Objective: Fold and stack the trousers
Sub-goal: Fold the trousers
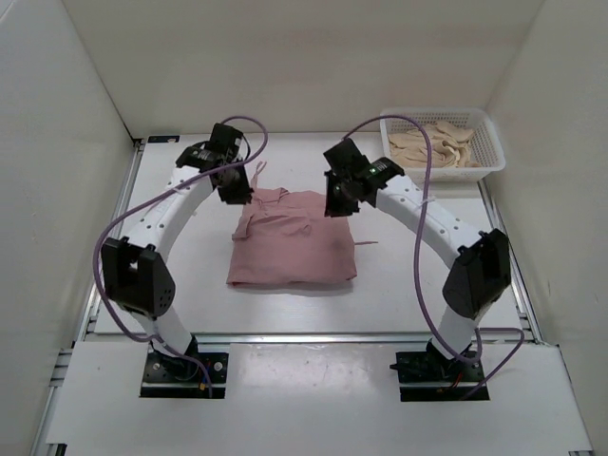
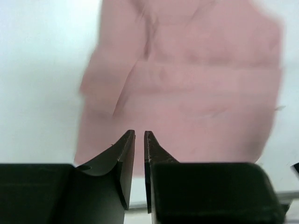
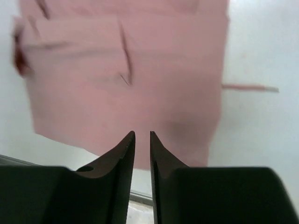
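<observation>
Fingertips on the left gripper [image 2: 139, 133] are drawn together to a thin slit, nothing pinched, hovering above the trousers [image 1: 294, 249]. Right gripper [image 3: 142, 133], same picture: jaws closed, empty, over the pink cloth. Those trousers lie folded in a rough rectangle mid-table [image 1: 399, 285], between both arms. White basket [image 1: 495, 163] sits far right, well apart.
</observation>
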Tool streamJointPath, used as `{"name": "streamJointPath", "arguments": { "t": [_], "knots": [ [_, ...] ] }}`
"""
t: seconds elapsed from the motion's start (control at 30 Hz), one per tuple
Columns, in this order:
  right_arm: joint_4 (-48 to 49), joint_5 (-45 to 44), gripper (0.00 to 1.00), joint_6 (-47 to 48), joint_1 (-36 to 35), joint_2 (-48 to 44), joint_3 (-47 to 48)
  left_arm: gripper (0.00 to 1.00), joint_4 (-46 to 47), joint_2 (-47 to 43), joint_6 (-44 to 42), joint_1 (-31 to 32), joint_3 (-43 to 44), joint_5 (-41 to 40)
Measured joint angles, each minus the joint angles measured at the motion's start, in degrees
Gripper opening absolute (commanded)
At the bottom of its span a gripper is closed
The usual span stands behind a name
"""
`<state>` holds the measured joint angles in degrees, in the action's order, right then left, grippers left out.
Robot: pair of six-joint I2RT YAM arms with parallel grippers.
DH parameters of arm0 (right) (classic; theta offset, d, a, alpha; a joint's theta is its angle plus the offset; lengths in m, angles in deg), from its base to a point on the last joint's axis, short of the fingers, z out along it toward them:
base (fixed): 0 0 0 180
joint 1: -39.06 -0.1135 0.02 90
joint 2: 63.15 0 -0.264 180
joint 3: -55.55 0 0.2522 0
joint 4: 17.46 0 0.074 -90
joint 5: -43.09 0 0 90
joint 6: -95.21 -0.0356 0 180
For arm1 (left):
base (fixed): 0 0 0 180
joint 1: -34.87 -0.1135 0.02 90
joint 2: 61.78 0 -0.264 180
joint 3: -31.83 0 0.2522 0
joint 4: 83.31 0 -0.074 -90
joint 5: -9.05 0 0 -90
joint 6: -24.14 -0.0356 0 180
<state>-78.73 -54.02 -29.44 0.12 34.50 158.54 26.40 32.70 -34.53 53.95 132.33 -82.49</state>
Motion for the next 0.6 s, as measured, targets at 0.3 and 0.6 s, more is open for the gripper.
{"name": "streamJointPath", "arguments": {
  "t": [0.3, 0.6],
  "knots": [
    [1.1, 1.0, 0.26, 1.8, 1.4, 24.7, 13.9, 0.26, 2.4, 23.3, -2.6, -3.0, 10.7, -0.9],
    [1.0, -0.2, 0.65, 0.6, 1.7, 22.5, 10.2, 0.52, 2.3, 22.8, -3.8, -5.4, 5.4, 2.0]
  ]
}}
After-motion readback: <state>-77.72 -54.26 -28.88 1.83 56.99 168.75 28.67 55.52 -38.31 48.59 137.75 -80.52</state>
